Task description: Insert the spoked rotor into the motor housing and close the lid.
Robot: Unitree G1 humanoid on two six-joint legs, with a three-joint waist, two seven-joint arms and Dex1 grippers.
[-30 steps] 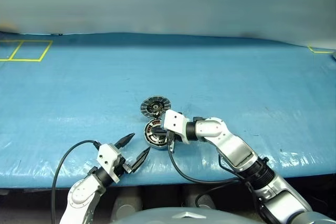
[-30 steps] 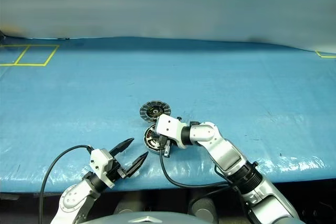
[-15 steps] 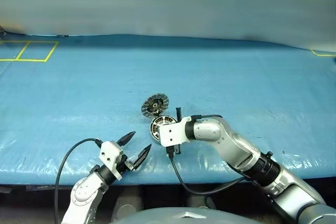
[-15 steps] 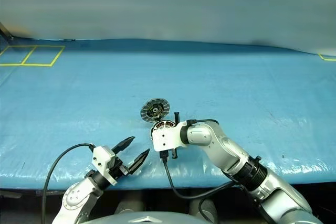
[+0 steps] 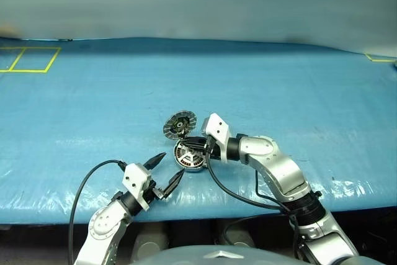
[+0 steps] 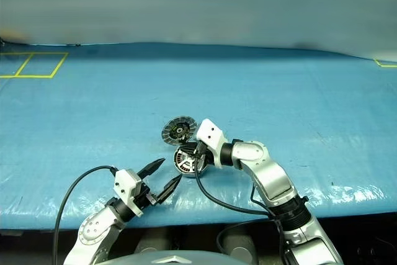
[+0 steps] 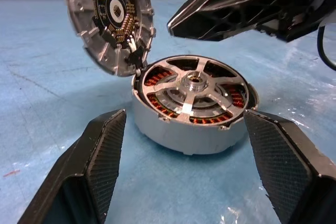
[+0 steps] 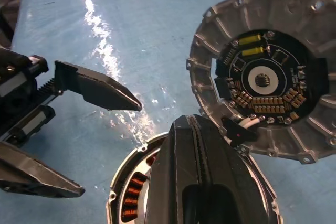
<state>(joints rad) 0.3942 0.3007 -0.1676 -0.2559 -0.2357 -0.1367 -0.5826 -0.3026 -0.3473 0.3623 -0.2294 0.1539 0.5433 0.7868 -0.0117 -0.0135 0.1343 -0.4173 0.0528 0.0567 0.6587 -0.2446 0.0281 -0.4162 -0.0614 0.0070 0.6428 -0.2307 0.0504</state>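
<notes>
Rotor [image 7: 195, 88] (one) in one housing [image 7: 181, 129], lid [image 7: 107, 17] up; left jaws apart, right together

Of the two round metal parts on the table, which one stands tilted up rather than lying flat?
The lid: it stands raised at the edge of the housing, showing its black circuit face inside a ribbed grey rim. The housing lies flat, with copper windings and the rotor inside.

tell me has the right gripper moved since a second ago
Yes. The right gripper sat at the near right edge of the motor housing; now it reaches over the housing's far side, toward the open lid.
</notes>
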